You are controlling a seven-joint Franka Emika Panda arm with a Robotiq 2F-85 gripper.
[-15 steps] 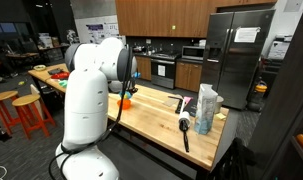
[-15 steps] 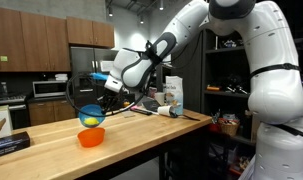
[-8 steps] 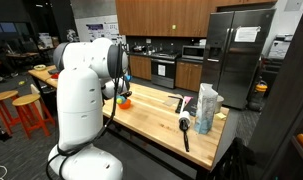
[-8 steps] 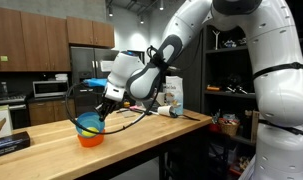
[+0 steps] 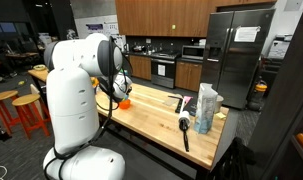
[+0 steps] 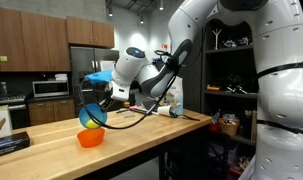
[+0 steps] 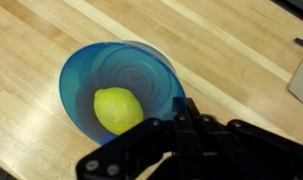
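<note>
Above the orange bowl (image 6: 90, 138), jaws clamp a blue bowl (image 7: 121, 85) holding a lemon (image 7: 118, 109); bottles (image 5: 205, 108) stand well apart.

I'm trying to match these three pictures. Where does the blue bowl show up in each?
In an exterior view: the blue bowl is left of centre, tilted, just above an orange bowl.
In an exterior view: partly visible just above the orange bowl; the robot's white arm blocks most of it.
Wrist view: centre-left, with a lemon inside.
Shared landmark: the wooden tabletop.
</note>
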